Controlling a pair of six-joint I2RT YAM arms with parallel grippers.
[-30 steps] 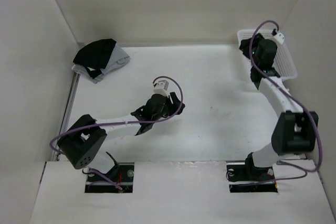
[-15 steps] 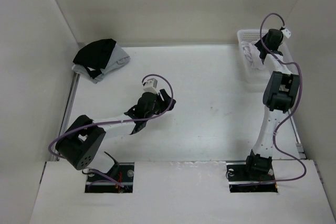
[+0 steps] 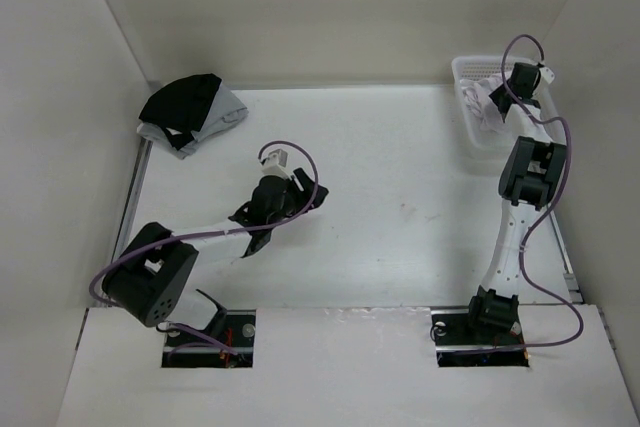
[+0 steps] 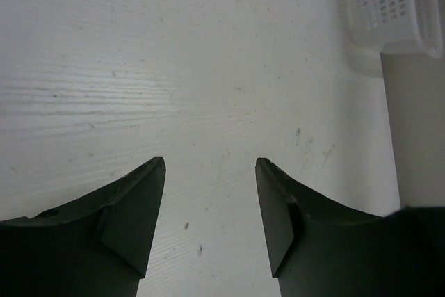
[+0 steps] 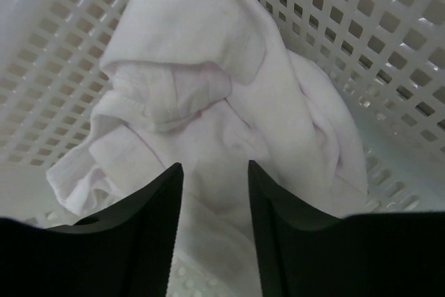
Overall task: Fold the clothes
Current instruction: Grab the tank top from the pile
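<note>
Left gripper point(image 4: 208, 165) hangs with jaws spread wide over the bare table point(image 4: 174, 67), holding nothing. Farther off, the right gripper point(image 5: 214, 168) has its jaws apart just above the white T-shirt point(image 5: 208, 95). The shirt lies crumpled in a white lattice basket point(image 5: 55, 53) at the far right corner. Bunched up, it shows no clear long axis; one fold climbs the basket wall. A black and grey bundle point(image 3: 190, 107) sits far left.

The T-shirt point(image 5: 208, 109) lies in the basket point(image 5: 361, 26) far right on the table point(image 3: 400, 167), garment bundle point(image 3: 190, 109) far left.

The basket point(image 5: 361, 19) walls in the T-shirt point(image 5: 208, 102); open above.
</note>
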